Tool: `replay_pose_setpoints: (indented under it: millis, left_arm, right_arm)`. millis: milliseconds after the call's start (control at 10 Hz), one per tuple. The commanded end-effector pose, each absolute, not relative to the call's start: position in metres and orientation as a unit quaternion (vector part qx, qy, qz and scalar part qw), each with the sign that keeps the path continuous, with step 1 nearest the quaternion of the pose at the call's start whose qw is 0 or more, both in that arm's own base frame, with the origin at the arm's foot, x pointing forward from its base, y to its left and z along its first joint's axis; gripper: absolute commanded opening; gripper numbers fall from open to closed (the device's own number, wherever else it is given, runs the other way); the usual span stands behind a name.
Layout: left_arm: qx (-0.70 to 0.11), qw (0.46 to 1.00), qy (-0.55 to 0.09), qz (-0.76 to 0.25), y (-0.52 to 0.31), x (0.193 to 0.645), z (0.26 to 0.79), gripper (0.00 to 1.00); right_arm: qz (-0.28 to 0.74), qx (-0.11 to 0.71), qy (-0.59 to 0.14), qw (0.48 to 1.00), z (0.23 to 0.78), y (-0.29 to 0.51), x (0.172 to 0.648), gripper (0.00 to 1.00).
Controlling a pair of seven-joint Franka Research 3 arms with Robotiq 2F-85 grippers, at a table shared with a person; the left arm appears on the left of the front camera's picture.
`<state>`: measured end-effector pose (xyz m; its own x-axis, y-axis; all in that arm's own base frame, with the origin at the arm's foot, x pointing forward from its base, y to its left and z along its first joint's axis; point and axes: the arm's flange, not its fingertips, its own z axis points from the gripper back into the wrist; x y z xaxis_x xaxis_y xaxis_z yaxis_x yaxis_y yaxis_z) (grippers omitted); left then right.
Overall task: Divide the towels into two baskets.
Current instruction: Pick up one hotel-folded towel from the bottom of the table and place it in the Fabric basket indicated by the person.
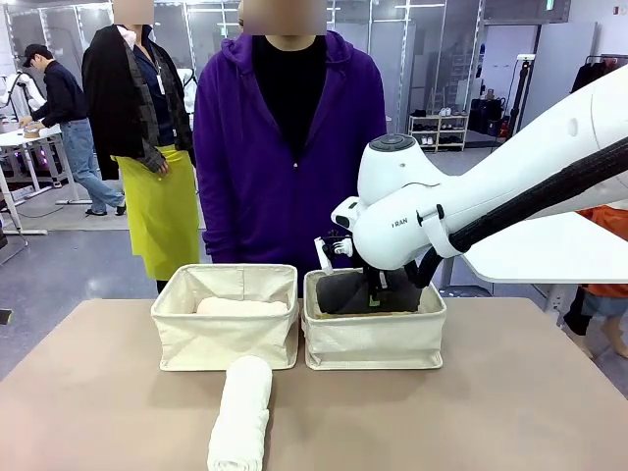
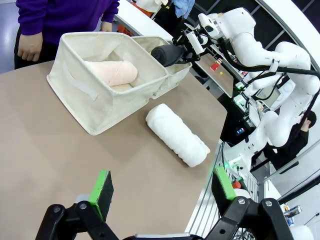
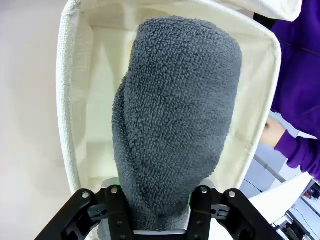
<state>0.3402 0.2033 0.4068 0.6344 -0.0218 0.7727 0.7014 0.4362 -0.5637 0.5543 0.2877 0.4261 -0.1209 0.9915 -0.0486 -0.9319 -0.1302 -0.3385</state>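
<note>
In basket (image 1: 373, 343), centre-right of front view, dark grey towel (image 3: 175, 125) was pinched around its middle by right fingers (image 3: 116, 212); left fingers (image 2: 101, 192) spread wide, empty. On table (image 1: 510, 392), lower centre, white towel (image 2: 177, 134) lay loose: likely light, soft, squashy; best gripped mid-roll, across width.

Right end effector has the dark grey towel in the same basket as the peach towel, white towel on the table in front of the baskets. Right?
Not the same basket. Front view: the peach towel lies in the left basket; the right end effector has the dark grey towel in the right basket. The white towel is on the table in front.
</note>
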Motion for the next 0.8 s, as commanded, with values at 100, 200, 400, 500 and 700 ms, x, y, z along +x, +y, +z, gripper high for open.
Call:
replay_pose_setpoints:
  millis: [100, 200, 400, 500, 700]
  left_arm:
    - [-0.476, 0.767, -0.360, -0.235, 0.204, 0.338, 0.409, 1.00]
    - [-0.476, 0.767, -0.360, -0.235, 0.204, 0.338, 0.409, 1.00]
    - [-0.476, 0.767, -0.360, -0.235, 0.204, 0.338, 0.409, 1.00]
    - [-0.476, 0.767, -0.360, -0.235, 0.204, 0.338, 0.409, 1.00]
    - [-0.476, 0.767, -0.360, -0.235, 0.204, 0.338, 0.409, 1.00]
  right_arm:
    - [0.734, -0.120, -0.109, 0.659, 0.428, 0.288, 0.553, 0.78]
    - [0.734, -0.121, -0.109, 0.660, 0.428, 0.288, 0.551, 0.96]
    - [0.731, -0.123, -0.115, 0.661, 0.433, 0.289, 0.545, 1.00]
    - [0.729, -0.126, -0.117, 0.663, 0.435, 0.288, 0.542, 1.00]
    - [0.729, -0.133, -0.129, 0.659, 0.444, 0.286, 0.532, 1.00]
